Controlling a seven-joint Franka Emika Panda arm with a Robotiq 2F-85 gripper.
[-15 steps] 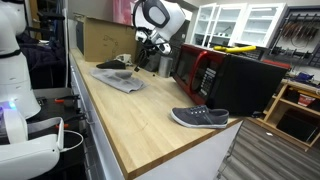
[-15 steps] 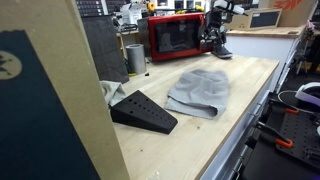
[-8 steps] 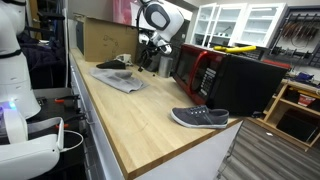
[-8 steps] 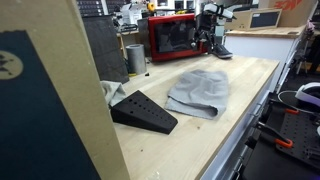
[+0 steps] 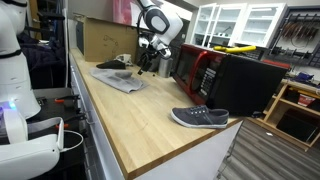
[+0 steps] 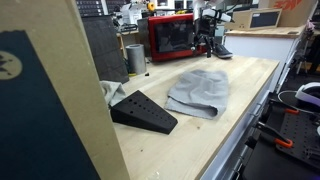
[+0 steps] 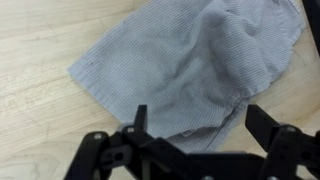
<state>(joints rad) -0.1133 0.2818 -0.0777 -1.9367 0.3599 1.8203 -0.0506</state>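
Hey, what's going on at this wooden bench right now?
The robot arm's gripper hangs open and empty above a crumpled grey cloth that lies on the wooden bench, and it appears clear of the fabric. A black wedge sits beside the cloth, a grey shoe lies near one end of the bench, and a red microwave stands at the back.

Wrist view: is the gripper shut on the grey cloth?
No, the gripper stands open, its fingers spread wide, and the grey cloth lies loose on the wooden table beneath.
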